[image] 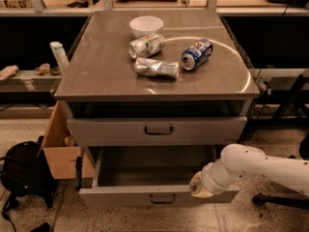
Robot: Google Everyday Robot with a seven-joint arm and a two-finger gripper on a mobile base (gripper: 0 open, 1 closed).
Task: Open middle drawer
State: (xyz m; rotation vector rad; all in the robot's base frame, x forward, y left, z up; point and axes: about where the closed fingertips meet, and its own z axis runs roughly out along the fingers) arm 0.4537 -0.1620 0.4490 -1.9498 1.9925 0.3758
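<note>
Backpack (21, 175), box (60, 151) on floor left. Middle drawer (120, 196) pulled out, near. Gripper (199, 187) at its front's right top edge, open or closed can't tell. Arm (263, 168) reaches from right, low.

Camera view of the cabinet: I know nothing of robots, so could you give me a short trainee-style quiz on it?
1. True or false: the middle drawer stands pulled out.
2. Where is the gripper? A touching the black backpack; B at the middle drawer's front panel, right of its handle; C inside the white bowl.
3. How many cans lie on the tabletop?
Key: 1 true; 2 B; 3 three.
</note>
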